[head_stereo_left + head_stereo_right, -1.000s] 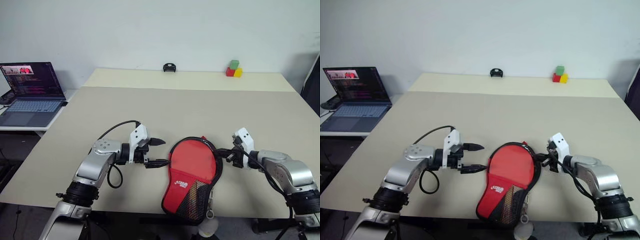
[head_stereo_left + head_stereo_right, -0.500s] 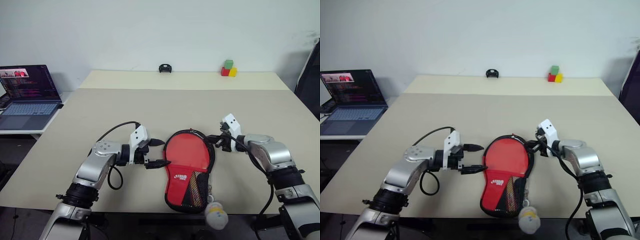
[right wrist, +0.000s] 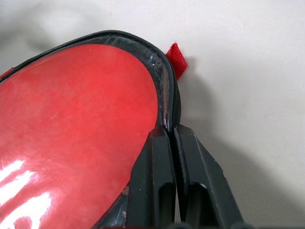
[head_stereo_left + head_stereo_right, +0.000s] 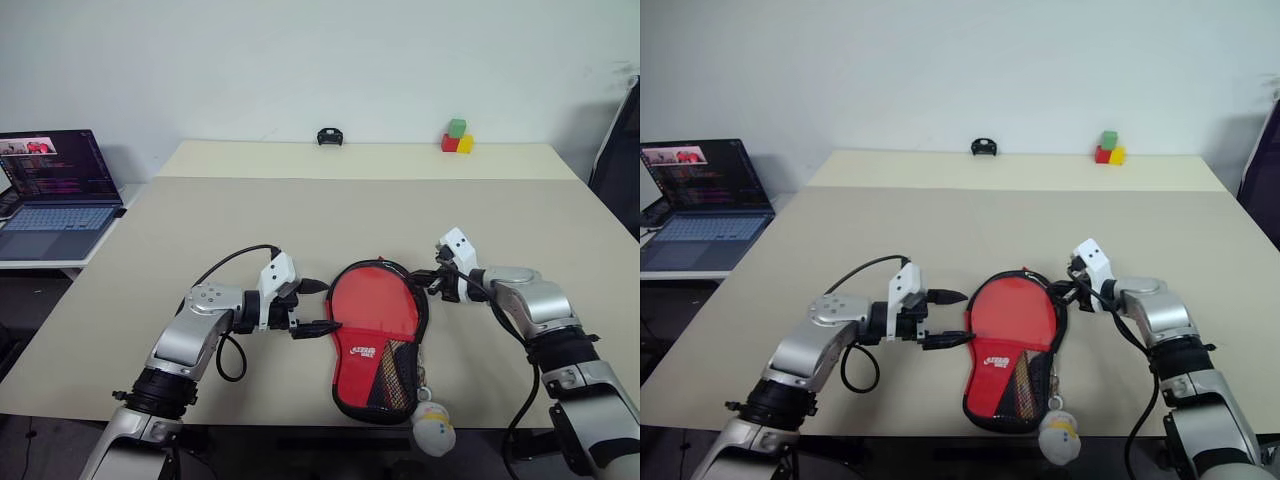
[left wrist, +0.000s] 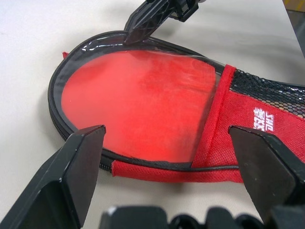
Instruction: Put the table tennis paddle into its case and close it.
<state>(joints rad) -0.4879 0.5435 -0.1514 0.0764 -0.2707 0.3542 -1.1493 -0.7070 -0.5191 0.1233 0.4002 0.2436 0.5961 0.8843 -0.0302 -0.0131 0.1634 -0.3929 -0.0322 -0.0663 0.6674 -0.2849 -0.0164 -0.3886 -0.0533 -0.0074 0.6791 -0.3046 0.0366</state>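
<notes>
- The case [image 4: 378,335] is seen in the lower middle of the head views, lying flat on the beige table [image 4: 330,215], with its round part toward the far side and its narrow mesh end at the near table edge.
- Through the clear window of the case a red round face is seen; it is judged to be the table tennis paddle [image 5: 143,95], already inside. The handle cannot be made out under the mesh.
- The right gripper [image 4: 437,281] is placed at the upper right rim of the case. In the right wrist view its fingers [image 3: 159,176] are pressed together on the black zipper edge [image 3: 167,102], probably so that the zipper can be drawn around the rim.
- The left gripper [image 4: 318,306] is held just beside the left rim of the case, with its fingers spread wide and nothing between them. It seems to be kept there in order to steady the case when needed.
- A small white pendant [image 4: 433,427] hangs from the narrow end, below the table edge.
- Whether the zipper is fully closed cannot be told.
</notes>
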